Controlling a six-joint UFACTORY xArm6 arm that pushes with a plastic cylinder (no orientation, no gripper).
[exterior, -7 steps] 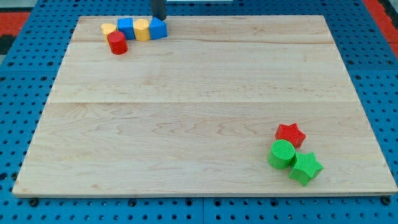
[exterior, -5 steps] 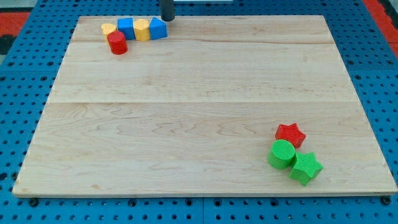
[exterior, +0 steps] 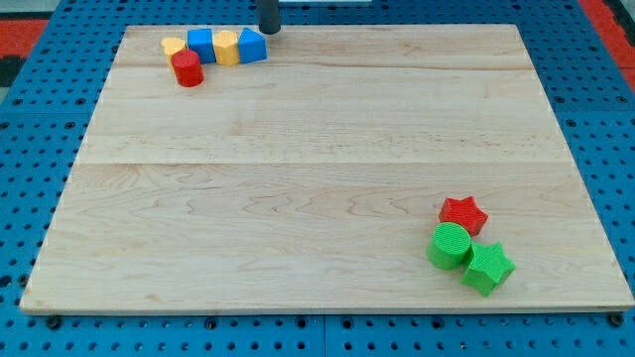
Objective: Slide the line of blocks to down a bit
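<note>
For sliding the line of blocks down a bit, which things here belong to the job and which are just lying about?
Job: yellow block, blue cube, yellow hexagon block, blue block, red cylinder just below the row, my tip above the row's right end.

Lying about: red star, green cylinder, green star.

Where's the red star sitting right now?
The red star sits near the board's bottom right corner in the camera view, just above the green cylinder and green star, far from my tip.

Line: yellow block (exterior: 173,46), blue cube (exterior: 201,44), yellow hexagonal block (exterior: 227,47), blue triangular block (exterior: 253,46), touching in a row.
Place: table's top-left edge.
</note>
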